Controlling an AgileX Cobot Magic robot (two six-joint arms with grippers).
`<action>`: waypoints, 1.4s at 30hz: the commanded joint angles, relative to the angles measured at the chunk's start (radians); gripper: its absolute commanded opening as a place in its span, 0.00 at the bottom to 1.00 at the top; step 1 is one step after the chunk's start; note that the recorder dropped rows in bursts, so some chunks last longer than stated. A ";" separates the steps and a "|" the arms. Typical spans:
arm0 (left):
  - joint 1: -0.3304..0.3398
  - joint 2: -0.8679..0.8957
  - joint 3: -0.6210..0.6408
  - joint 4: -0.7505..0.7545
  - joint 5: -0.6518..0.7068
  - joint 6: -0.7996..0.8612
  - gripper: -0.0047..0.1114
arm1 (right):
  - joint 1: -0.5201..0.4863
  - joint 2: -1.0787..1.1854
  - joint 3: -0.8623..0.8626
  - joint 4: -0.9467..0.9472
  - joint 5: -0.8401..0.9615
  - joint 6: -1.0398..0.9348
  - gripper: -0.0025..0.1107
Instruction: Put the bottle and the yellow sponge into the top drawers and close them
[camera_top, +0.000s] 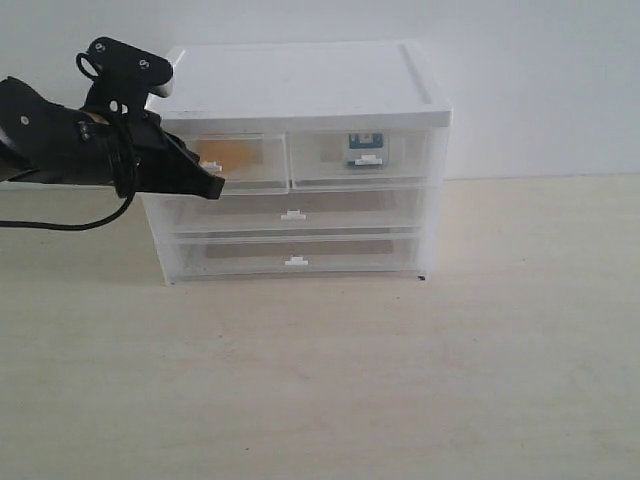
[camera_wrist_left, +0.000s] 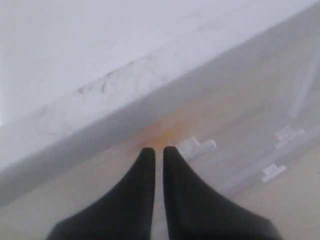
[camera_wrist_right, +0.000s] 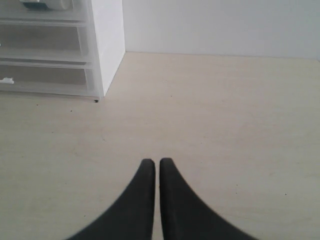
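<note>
Inside cabinet (camera_top: 300, 85): sponge (camera_top: 238, 155), bottle (camera_top: 365, 148) in top drawers (camera_top: 405, 168), apparently shut.
Left end effector (camera_top: 212, 187): clenched, at cabinet front.
Right end effector (camera_wrist_right: 157, 162): clenched, empty.

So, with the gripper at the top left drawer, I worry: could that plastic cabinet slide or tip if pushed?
Probably light: the cabinet is thin translucent plastic, its wide drawers look empty. It stands on a smooth table, so it may slide. Tipping seems less likely, since it is wider than tall, though the left gripper points at its top row.
</note>
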 joint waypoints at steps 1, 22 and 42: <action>0.000 0.047 -0.063 -0.012 -0.031 -0.011 0.08 | -0.002 -0.005 -0.001 0.001 -0.009 -0.001 0.03; 0.000 -0.071 -0.091 0.000 0.306 -0.011 0.08 | -0.002 -0.005 -0.001 0.001 -0.009 -0.001 0.03; 0.002 -0.762 0.321 0.612 0.371 -0.795 0.08 | -0.002 -0.005 -0.001 0.001 -0.009 -0.001 0.03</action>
